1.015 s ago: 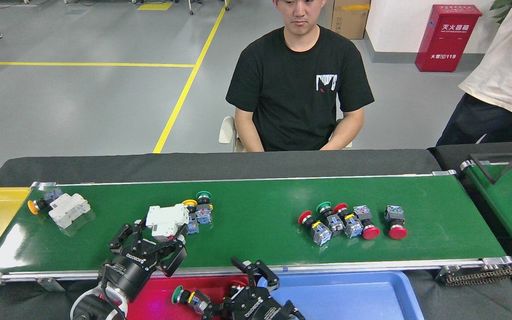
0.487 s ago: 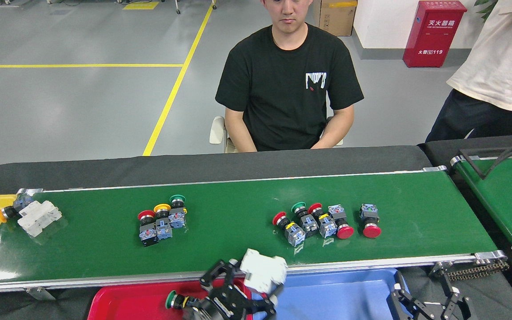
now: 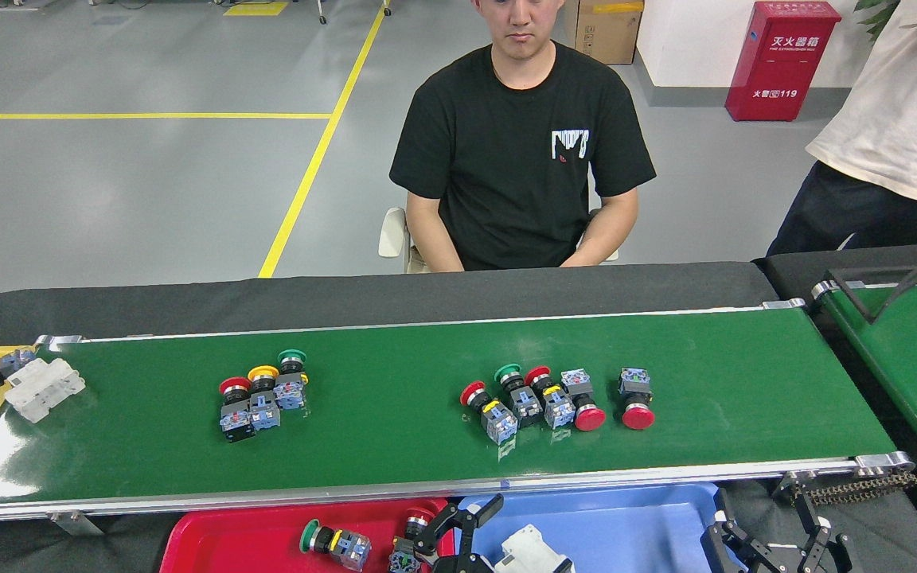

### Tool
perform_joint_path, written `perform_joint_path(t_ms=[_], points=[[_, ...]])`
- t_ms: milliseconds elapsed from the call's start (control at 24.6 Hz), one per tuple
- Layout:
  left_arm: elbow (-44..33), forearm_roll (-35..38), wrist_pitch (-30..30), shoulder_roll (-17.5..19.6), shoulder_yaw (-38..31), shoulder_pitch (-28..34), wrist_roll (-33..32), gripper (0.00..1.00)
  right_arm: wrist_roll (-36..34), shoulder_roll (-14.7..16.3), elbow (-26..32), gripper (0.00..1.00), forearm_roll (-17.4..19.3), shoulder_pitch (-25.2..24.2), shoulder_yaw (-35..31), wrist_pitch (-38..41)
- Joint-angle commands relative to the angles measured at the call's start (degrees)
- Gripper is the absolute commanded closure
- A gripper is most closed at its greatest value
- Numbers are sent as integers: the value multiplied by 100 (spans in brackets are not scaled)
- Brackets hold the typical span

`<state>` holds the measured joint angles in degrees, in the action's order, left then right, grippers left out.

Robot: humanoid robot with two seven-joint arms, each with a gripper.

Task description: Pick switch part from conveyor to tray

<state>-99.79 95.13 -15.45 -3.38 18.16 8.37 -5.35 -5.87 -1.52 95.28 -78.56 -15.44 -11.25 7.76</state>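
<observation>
The left gripper, at the bottom centre of the frame, stands with its jaws spread and empty, just beside the white switch part that lies in the blue tray. The right gripper, at the lower right, is also spread and holds nothing. To complete the release well, lift straight up clear of the part before reaching for the conveyor, where more parts wait.

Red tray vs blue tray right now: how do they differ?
The red tray holds push-button switches, including a green-capped one; the blue tray holds a white block part. The red tray sits left, the blue tray right. Both lie side by side below the conveyor rail.
</observation>
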Motion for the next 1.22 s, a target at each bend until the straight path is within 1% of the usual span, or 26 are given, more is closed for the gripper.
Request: perform_joint_path(t_ms=[0,81,162,203,244,325,365,446,609,649,731,812,852,933,1015,1055,1096,1136,1177], points=[[-120,-38,244,-5,-832,51,183,0,42,55,87,2,-1,146,115,50],[-76,-117,174,74,-2106,130,412,0,103,46,87,2,-1,401,704,-3],[47,-258,-19,162,-3204,112,526,0,481,2,78,2,-10,700,1204,-100],[153,-258,-134,232,-3557,112,526,0,648,2,70,2,-45,788,1310,-170],[328,-275,-370,320,-3960,121,526,0,806,-24,43,2,-89,902,1459,-302],[601,-363,-810,399,-4400,112,526,0,877,-33,8,2,-177,1052,1846,-618],[706,-407,-960,399,-4506,112,526,0,877,-24,-89,2,-204,1113,2013,-812],[803,-442,-1039,417,-4559,112,526,0,886,-24,-335,2,-221,1306,2250,-1102],[917,-460,-1074,487,-4567,-20,482,0,903,-68,-721,2,-353,1676,2435,-1163],[1014,-486,-1083,522,-4559,-90,473,0,903,-121,-827,2,-362,1772,2435,-1163],[1339,-539,-1092,707,-4515,-415,464,0,912,-244,-1108,2,-379,2018,2479,-1163],[1673,-530,-1092,918,-4506,-714,464,0,956,-332,-1389,2,-379,2247,2664,-1163],[1884,-530,-1092,1023,-4453,-890,456,0,973,-428,-1627,2,-379,2449,2760,-1163],[2262,-530,-1083,1138,-4313,-1206,447,0,982,-710,-2312,2,-406,2950,2839,-1181],[2701,-530,-1092,1243,-4242,-1487,447,0,973,-762,-3023,2,-423,3442,2883,-1181],[2851,-530,-1092,1278,-4198,-1593,447,0,956,-762,-3235,4,-406,3574,2901,-1181],[3044,-530,-1092,1340,-4066,-1769,447,0,938,-762,-3464,11,-397,3723,2936,-1172],[3220,-539,-1083,1392,-3926,-1918,447,0,938,-771,-3587,27,-397,3785,2962,-1146],[3343,-539,-1083,1410,-3873,-1997,447,0,938,-771,-3613,45,-397,3803,2989,-1119]])
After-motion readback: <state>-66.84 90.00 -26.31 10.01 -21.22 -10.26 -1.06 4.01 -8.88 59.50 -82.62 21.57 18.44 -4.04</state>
